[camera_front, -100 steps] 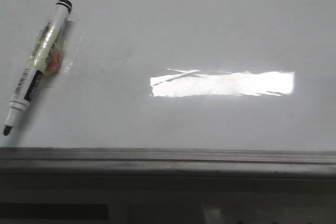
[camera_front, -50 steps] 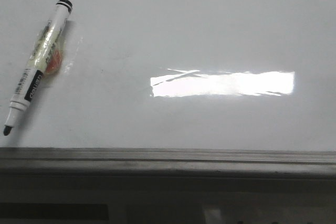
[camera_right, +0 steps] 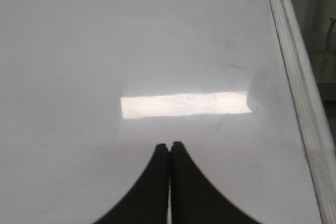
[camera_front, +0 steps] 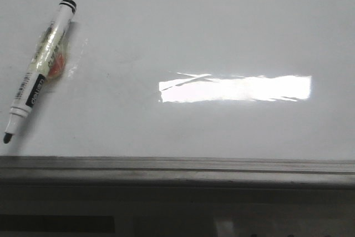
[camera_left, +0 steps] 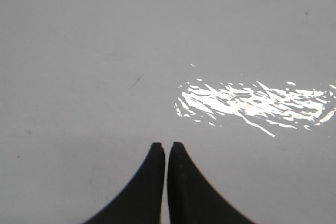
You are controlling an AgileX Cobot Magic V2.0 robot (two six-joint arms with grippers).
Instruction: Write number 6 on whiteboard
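Note:
The whiteboard (camera_front: 222, 37) fills the front view, glossy white with a bright rectangular glare and a grey frame strip along its near edge. No drawn number 6 shows on it in any view. A white marker pen (camera_front: 39, 70) with a black cap end lies slanted on the board at the left, tip toward the near edge. My left gripper (camera_left: 166, 144) is shut and empty above bare board (camera_left: 79, 51). My right gripper (camera_right: 169, 144) is shut and empty above the board (camera_right: 105, 40) near its grey edge. Neither gripper shows in the front view.
The grey metal frame strip (camera_front: 177, 167) runs along the board's near edge, and another frame side (camera_right: 299, 98) runs beside my right gripper. A short thin dark mark (camera_left: 136, 81) sits on the board ahead of my left gripper.

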